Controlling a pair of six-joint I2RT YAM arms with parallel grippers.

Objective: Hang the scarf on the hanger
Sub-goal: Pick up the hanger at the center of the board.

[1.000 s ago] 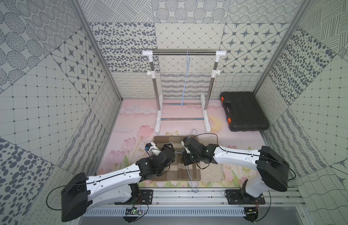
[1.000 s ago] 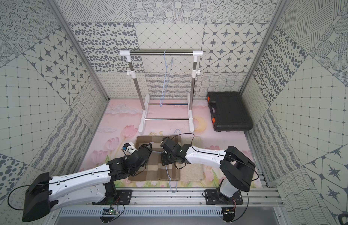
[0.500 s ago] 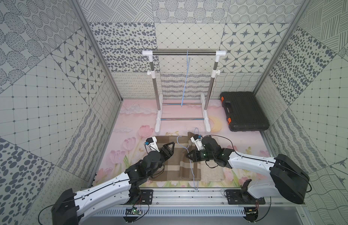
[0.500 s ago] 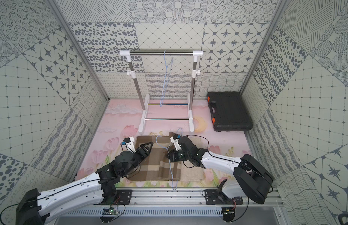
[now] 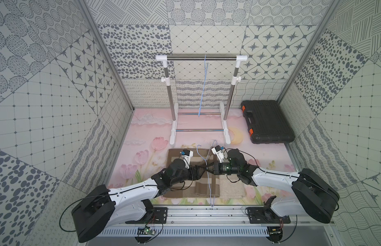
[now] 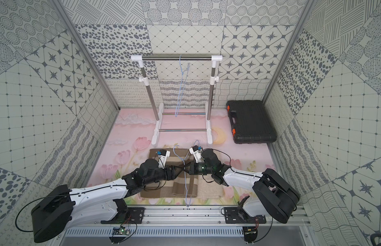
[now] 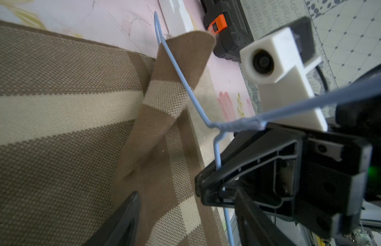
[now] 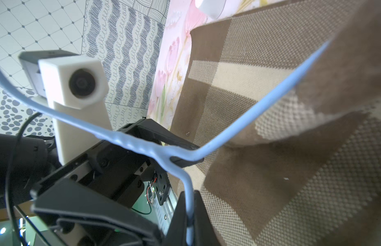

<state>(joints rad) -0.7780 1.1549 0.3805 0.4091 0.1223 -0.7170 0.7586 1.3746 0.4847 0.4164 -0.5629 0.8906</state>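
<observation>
Two claws meeting nose to nose over the scarf (image 7: 57, 106), which lies mostly flat by the front edge of the tabletop (image 5: 155, 127), abt the middle. One corner flap is up and leaning on the blue wire hanger (image 7: 181, 70).

Right claw (image 8: 189, 213) is clamped tight on the hanger wire just below the twisted neck, holding it above the cloth. Left claw (image 7: 185, 223) is spread wide w/ nothing in it afaict. In the right wrist view one of its fingers (image 8: 185, 158) sits right at the bend under the neck; can't tell if it's touching.

Handling, imo:
- Scarf is woven, soft, floppy and light. It'll sag and fold wherever it isn't supported, prob a bit grippy on itself.
- Grab it by the raised flap or the near edge, pinching thru both faces. A pinch on the flat middle would likely bunch up extra layers.
- Hanger is thin, stiff, coated wire, prob slick, so it can swivel in a two-finger pinch. Holding near the neck looks like the sane spot bc it keeps the arm free for cloth to slide over.
- Scarf could slip off a smooth wire if draped lopsided, so aim for roughly even halves.

Fwiw a spare hanger (image 5: 203, 85) hangs on the rack (image 5: 201, 58) at the back edge, and a black case (image 5: 268, 121) sits in the back right corner.
</observation>
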